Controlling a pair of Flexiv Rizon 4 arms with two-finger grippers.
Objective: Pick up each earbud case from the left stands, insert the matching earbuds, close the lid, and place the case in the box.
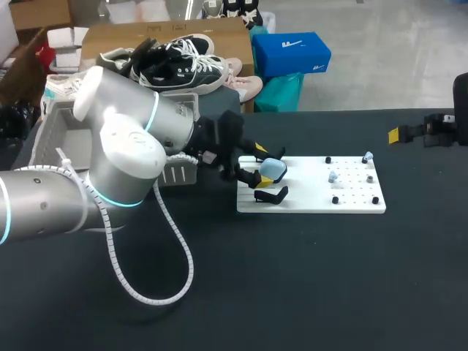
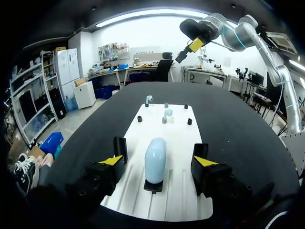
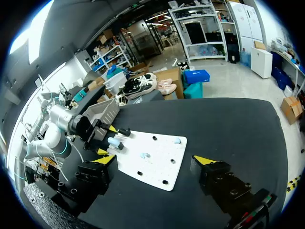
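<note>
The left wrist view shows what the head view leaves unclear: the pale blue earbud case (image 2: 155, 160) stands upright on a black stand (image 2: 153, 186) on the white board (image 2: 178, 143). It sits between the left gripper's (image 2: 158, 162) spread fingers, with a gap on each side. The right gripper (image 3: 155, 162), fingers also apart, hangs well away from the board.

There is one white board (image 1: 311, 196) in the middle of the frame. On it I count one light blue earbud case (image 1: 273, 170), two small light blue earbuds (image 1: 333, 175) and four black pegs (image 1: 335, 199). One grey box (image 1: 45, 142) is at the upper left.
</note>
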